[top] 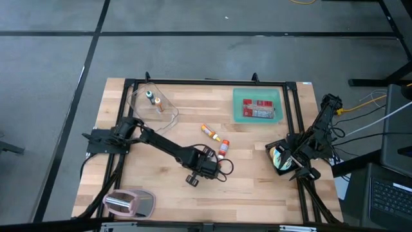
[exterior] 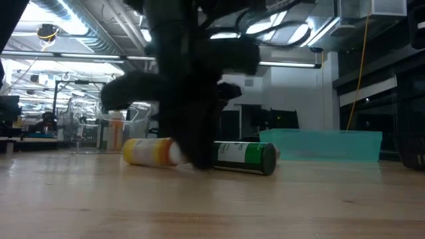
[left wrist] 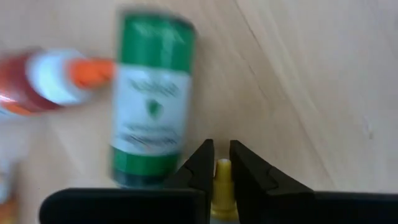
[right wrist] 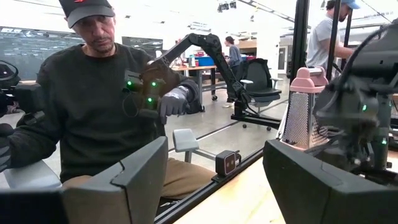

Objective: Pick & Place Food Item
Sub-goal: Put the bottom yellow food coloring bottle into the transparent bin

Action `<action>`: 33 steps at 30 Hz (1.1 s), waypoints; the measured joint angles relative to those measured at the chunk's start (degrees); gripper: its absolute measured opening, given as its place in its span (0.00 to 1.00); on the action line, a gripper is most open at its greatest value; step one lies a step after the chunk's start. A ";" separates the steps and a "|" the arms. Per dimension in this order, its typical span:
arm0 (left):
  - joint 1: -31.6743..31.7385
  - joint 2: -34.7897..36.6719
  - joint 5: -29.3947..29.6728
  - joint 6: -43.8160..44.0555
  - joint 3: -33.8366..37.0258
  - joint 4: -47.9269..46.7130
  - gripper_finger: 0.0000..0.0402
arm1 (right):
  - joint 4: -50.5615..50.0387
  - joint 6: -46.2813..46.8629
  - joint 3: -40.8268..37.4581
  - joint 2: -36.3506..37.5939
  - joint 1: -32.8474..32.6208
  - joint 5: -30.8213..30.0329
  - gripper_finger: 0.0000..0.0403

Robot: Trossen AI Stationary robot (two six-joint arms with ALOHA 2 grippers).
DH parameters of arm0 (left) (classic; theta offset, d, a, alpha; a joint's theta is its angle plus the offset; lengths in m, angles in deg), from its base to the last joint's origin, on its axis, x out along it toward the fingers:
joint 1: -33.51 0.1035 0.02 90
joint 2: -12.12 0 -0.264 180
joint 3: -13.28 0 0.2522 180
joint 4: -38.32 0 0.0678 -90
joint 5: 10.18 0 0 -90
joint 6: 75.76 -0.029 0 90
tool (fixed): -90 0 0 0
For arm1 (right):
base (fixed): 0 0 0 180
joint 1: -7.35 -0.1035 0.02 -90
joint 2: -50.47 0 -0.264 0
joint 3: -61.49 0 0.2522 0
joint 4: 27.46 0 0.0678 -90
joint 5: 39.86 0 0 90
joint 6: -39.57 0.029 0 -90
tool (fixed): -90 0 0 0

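My left gripper (left wrist: 222, 146) stands over the table's middle (top: 207, 166), pointing steeply down, its fingers closed on a narrow yellow piece (left wrist: 222, 180). What that piece belongs to is hidden by the gripper. Beside the fingers a green-and-white can (left wrist: 152, 99) lies on its side, and past it lies a red-and-white bottle with an orange cap (left wrist: 43, 81). The low view shows the can (exterior: 246, 157) and a yellow bottle (exterior: 149, 151) lying on the wood on either side of the gripper (exterior: 192, 156). My right gripper (right wrist: 214, 155) waits open at the table's right edge (top: 301, 169). My left gripper pinches the narrow yellow piece (left wrist: 222, 177) between its two fingers, coming from above and pointing steeply down. The gripper's own body hides the rest of the yellow thing. The fingertips (exterior: 194, 162) reach down to the tabletop.
A teal tray (top: 239, 96) with a red package stands at the far right. A clear container (top: 138, 96) with small bottles is at the far left, a pink grater (top: 129, 203) at the near left. An orange-and-yellow bottle (top: 209, 132) lies mid-table. A seated person (right wrist: 93, 112) is beyond the table.
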 joint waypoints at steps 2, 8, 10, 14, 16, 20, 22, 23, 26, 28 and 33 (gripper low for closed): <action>-0.04 0.62 0.05 -0.07 -1.65 0.28 0.07 | 0.01 0.07 0.00 0.00 0.00 -0.01 0.64; -0.17 4.27 1.75 -0.73 -5.07 3.62 0.07 | -0.01 0.20 0.00 0.00 0.01 0.31 0.64; -0.25 6.20 3.75 -1.10 -5.13 7.26 0.07 | -0.01 0.49 0.00 0.00 0.01 0.52 0.64; -0.32 11.03 6.56 -2.42 -3.12 17.85 0.07 | -0.03 0.52 0.00 0.00 0.01 0.66 0.64; -0.18 13.95 7.41 -2.80 -1.33 23.08 0.07 | -0.03 0.56 0.00 0.00 0.01 0.66 0.64; 0.18 20.86 9.93 -5.30 5.92 36.21 0.07 | -0.03 0.78 0.00 0.00 0.00 2.59 0.64; 0.58 24.83 10.23 -5.99 11.22 43.13 0.07 | -0.03 0.79 0.00 0.00 0.00 3.40 0.64; 0.76 27.08 10.27 -6.03 14.29 46.63 0.07 | -0.03 0.79 0.00 0.00 0.00 3.44 0.64; 1.27 34.57 11.11 -6.19 24.22 57.28 0.07 | -0.03 0.71 0.00 0.00 0.01 3.44 0.64; 1.56 39.67 12.58 -6.92 31.53 63.23 0.07 | -0.03 0.55 0.00 0.00 0.00 3.44 0.64; 1.58 52.82 20.06 -8.56 46.07 70.81 0.07 | -0.03 0.33 0.00 0.00 0.00 3.42 0.64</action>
